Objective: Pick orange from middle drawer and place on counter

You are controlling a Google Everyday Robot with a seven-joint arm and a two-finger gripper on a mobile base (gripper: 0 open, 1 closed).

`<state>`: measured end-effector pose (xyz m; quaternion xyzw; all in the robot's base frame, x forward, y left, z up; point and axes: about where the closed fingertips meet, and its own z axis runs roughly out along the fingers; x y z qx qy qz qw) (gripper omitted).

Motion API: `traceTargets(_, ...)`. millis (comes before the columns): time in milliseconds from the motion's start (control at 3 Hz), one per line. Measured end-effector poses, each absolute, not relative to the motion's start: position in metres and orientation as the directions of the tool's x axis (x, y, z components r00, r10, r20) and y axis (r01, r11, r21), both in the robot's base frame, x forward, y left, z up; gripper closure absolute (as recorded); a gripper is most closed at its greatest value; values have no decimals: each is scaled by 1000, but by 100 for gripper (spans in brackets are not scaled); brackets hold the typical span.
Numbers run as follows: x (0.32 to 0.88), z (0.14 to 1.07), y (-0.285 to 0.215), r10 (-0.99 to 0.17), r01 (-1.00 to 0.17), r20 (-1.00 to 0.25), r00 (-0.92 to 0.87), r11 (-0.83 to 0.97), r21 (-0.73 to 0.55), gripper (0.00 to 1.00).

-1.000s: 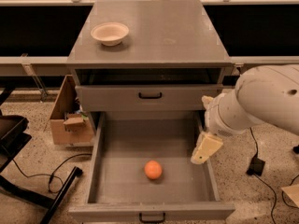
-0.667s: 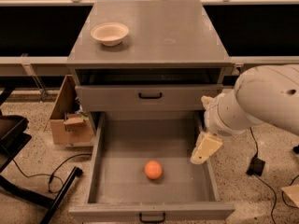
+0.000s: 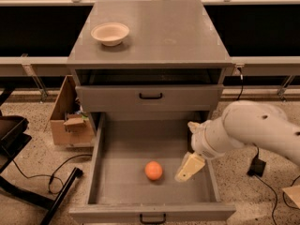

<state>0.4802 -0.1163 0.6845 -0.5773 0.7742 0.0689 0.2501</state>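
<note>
The orange (image 3: 153, 170) lies on the floor of the open middle drawer (image 3: 125, 143), near its front centre. My gripper (image 3: 189, 168) hangs inside the drawer on the right side, just right of the orange and apart from it. It holds nothing that I can see. The white arm reaches in from the right. The grey counter (image 3: 171, 32) tops the cabinet above.
A beige bowl (image 3: 110, 33) stands on the counter's back left. The upper drawer front (image 3: 150, 98) with a black handle is closed. A cardboard box (image 3: 67, 121) sits left of the cabinet. A black stand (image 3: 26, 191) and cables lie on the speckled floor.
My gripper has moved down and to the left inside the drawer, closer to the orange. The orange has not moved.
</note>
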Motion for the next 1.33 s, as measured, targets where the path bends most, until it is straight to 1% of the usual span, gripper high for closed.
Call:
traceTargets(333,497,606,-73,-804,-938,-563,-189,318,-138,0)
traceTargets(667,513,545,-42,-775,-942,-613,-151,302,-149,0)
traceTargets(1000,522,509,-32,-765,-942,-630,-134,296,-159,0)
traceTargets(1333,530,478,-29,-757,-946,-637,-142,294,-138,0)
